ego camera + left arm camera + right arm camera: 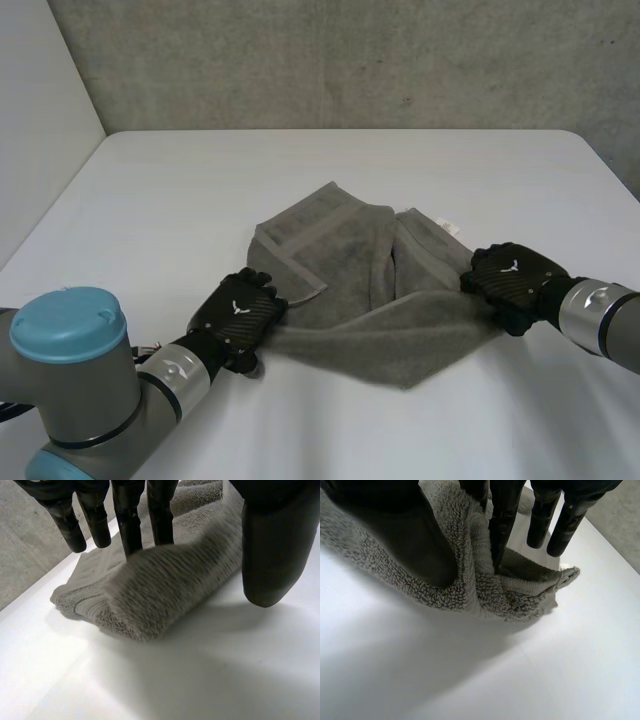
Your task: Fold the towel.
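Left hand [236, 316] pinching grey towel [345, 250] at its near edge, right hand [512, 279] pinching the other end, small white tag [448, 227] unreadable

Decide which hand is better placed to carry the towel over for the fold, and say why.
Right, probably: the right hand clearly pinches the towel at its edge between thumb and fingers. The left hand is at the near corner, its hold unclear.
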Robot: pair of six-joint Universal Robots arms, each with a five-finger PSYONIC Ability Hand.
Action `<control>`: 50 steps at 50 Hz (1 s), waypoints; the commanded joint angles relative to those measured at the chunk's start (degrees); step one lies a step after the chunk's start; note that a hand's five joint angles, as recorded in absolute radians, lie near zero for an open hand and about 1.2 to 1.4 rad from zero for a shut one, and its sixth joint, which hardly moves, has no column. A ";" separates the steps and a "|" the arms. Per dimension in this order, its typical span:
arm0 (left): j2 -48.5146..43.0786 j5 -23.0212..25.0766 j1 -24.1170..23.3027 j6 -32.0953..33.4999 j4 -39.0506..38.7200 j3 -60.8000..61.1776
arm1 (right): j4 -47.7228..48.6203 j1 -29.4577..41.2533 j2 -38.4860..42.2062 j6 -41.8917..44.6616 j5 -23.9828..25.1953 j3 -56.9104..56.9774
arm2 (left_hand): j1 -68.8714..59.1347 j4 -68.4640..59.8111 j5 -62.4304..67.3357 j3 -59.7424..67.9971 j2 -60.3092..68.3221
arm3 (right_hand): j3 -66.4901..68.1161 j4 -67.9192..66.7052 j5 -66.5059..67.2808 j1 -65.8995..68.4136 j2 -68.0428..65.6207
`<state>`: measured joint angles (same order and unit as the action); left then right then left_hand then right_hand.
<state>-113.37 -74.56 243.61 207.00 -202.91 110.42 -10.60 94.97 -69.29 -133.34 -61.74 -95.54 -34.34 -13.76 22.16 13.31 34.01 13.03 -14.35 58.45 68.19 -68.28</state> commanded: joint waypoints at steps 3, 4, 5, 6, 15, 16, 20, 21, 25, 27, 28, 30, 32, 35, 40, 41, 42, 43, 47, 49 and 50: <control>0.52 -0.15 1.34 4.29 0.32 0.85 | 0.23 -2.86 0.12 -2.71 0.13 -0.34 | 2.26 3.76 -0.07 -3.31 -1.93 | -3.03 4.35 3.02 3.28 -3.19; 0.60 -0.24 1.78 5.76 0.32 1.02 | 0.23 -2.86 0.12 -2.72 0.13 -0.34 | 1.59 3.76 0.59 -3.31 -1.26 | -3.03 4.35 3.03 3.29 -3.20; 0.69 -0.76 2.13 7.17 0.41 1.20 | 0.14 -3.03 0.04 -2.98 0.21 -0.78 | 0.09 3.76 2.10 -3.31 0.25 | -3.03 4.35 3.36 3.62 -3.53; 0.69 -0.76 2.14 7.19 0.41 1.20 | -0.03 -3.21 -0.23 -2.98 0.39 -1.22 | 0.07 3.76 2.11 -3.31 0.26 | -3.03 4.35 3.53 3.79 -3.70; 2.53 -2.26 2.84 9.47 0.49 0.68 | -3.29 -3.30 -3.48 -2.63 1.97 -3.07 | -45.66 3.76 47.84 -3.31 45.99 | -3.03 4.35 3.70 3.96 -3.87; 2.89 -2.26 2.84 9.56 0.41 -0.02 | -4.94 -3.30 -3.92 -2.46 2.67 -2.46 | -45.66 3.76 47.84 -3.31 45.99 | -3.03 4.35 4.03 4.30 -4.20; 2.63 -2.00 2.84 9.65 -0.12 -2.75 | -7.59 -2.51 -4.01 -2.19 4.08 0.10 | -45.66 3.76 47.84 -3.31 45.99 | -3.03 4.35 4.04 4.30 -4.21; 2.02 -2.08 2.75 9.82 -0.12 -5.19 | -8.29 -2.25 -3.83 -2.28 4.43 2.44 | -45.66 3.76 47.84 -3.31 45.99 | -3.03 4.35 4.04 4.30 -4.21; -0.10 -2.70 2.75 9.56 0.23 -12.77 | -8.56 1.34 -1.03 -3.24 4.53 14.02 | -45.66 3.76 47.84 -3.31 45.99 | -3.03 4.35 4.04 4.30 -4.21; -1.68 -4.01 2.66 9.21 1.37 -22.57 | -8.47 2.93 0.02 -3.77 4.09 20.07 | -45.66 3.76 47.84 -3.31 45.99 | -3.03 4.35 4.04 4.30 -4.21; -1.68 -4.02 2.66 9.21 1.37 -22.62 | -8.21 4.25 0.38 -5.77 3.56 26.14 | -45.66 3.76 47.84 -3.31 45.99 | -3.03 4.35 3.70 3.97 -3.88; -1.51 -5.86 2.66 8.68 2.78 -27.45 | -7.16 5.13 0.13 -9.10 2.77 31.94 | -45.66 3.76 47.84 -3.31 45.99 | -3.03 4.35 3.70 3.96 -3.87; 0.50 -10.15 2.58 6.23 5.14 -36.46 | -4.37 5.49 -0.57 -13.75 1.89 36.96 | -45.66 3.76 47.84 -3.31 45.99 | -3.03 4.35 3.70 3.96 -3.87; 5.06 -12.36 2.75 2.20 5.68 -42.98 | 6.41 5.93 -3.90 -25.42 0.40 40.96 | -45.66 3.76 47.84 -3.31 45.99 | -3.03 4.35 3.87 4.13 -4.04; 10.78 -12.19 3.97 -5.01 5.07 -44.42 | 23.91 4.79 -10.67 -40.12 0.30 33.00 | -45.66 3.76 47.84 -3.31 45.99 | -3.03 4.35 3.87 4.13 -4.04; 10.80 -12.19 3.98 -5.03 5.06 -44.41 | 25.53 4.61 -11.21 -41.90 0.39 29.75 | -45.66 3.76 47.84 -3.31 45.99 | -3.03 4.35 3.87 4.13 -4.04; 12.02 -12.10 5.11 -6.95 4.98 -43.28 | 25.54 4.61 -11.21 -41.92 0.39 29.71 | -45.66 3.76 47.84 -3.31 45.99 | -3.03 4.35 3.87 4.13 -4.04; 12.99 -12.02 6.08 -8.18 5.15 -41.01 | 25.11 4.52 -11.65 -41.48 0.56 26.76 | -45.66 3.76 47.84 -3.31 45.99 | -3.03 4.35 3.87 4.13 -4.04; 15.88 -9.66 8.10 -8.72 4.54 -31.38 | 20.11 4.44 -12.88 -35.88 0.92 17.44 | -45.66 3.76 47.84 -3.31 45.99 | -3.03 4.35 3.03 3.29 -3.20; 16.42 -5.71 10.03 -8.63 2.79 -22.75 | 18.79 4.17 -13.23 -32.72 1.09 13.84 | -45.66 3.76 47.84 -3.31 45.99 | -3.03 4.35 3.03 3.29 -3.20; 16.42 -5.69 10.05 -8.63 2.78 -22.70 | 18.08 3.30 -13.67 -28.17 1.53 8.50 | -45.66 3.76 47.84 -3.31 45.99 | -3.03 4.35 3.03 3.29 -3.20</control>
<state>-98.81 -85.29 250.68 198.49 -198.17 74.04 12.77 99.48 -81.86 -172.79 -61.14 -73.09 -75.93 -13.76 67.70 13.31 77.39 13.03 -14.35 60.00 70.36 -68.99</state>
